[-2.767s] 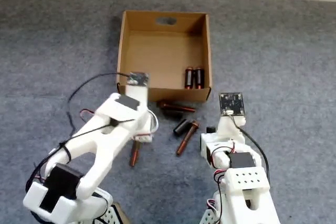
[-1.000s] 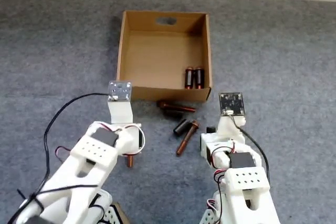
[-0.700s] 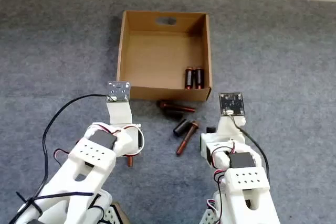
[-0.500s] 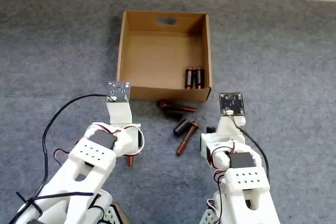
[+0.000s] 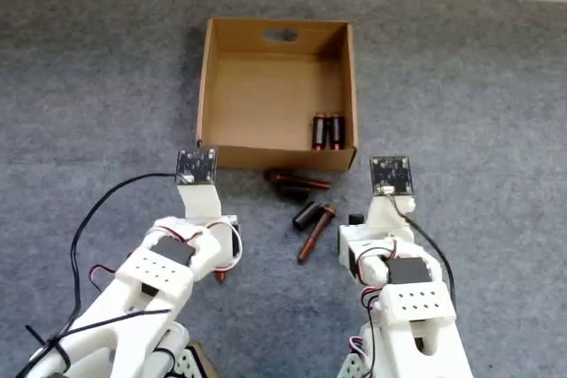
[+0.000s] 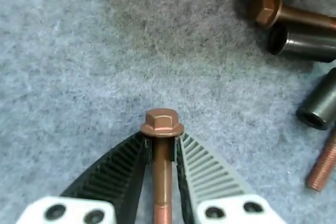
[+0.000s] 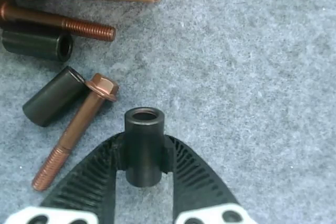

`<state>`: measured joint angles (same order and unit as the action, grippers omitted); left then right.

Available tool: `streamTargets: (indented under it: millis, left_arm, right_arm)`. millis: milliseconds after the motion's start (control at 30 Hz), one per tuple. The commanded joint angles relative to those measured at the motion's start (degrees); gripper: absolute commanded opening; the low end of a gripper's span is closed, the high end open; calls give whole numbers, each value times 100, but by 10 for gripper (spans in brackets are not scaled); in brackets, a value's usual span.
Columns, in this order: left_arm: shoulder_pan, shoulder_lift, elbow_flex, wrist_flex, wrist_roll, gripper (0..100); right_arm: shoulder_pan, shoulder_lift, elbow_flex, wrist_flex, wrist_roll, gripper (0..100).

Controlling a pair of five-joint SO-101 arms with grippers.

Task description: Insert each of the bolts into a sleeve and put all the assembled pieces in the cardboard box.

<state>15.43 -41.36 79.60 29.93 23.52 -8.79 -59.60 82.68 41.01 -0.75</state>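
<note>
The left gripper pinched a bolt and the right gripper a sleeve, so joining them seemed next, which called for lining thread with bore.

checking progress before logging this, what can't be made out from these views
1. Bolt in the left gripper: threaded end cut off by the left wrist view's edge; high view, left arm covers most of it.
2. Sleeve in the right gripper: high view, mostly under the right arm.
3. Pieces in the cardboard box: high view, too small to tell how deep the bolts sit.
</note>
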Motion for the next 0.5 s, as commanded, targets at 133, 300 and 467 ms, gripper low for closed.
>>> streamTargets:
  millis: [133, 300, 467]
  left_arm:
    - [-22, -110, -347, 756, 18, 104]
    - [242, -110, -409, 941, 18, 104]
    - [330, -110, -409, 1020, 18, 104]
  right_arm:
    - [-22, -110, -22, -110, -35, 6]
    - [-22, -110, -22, -110, -35, 6]
    - [-22, -110, -22, -110, -35, 6]
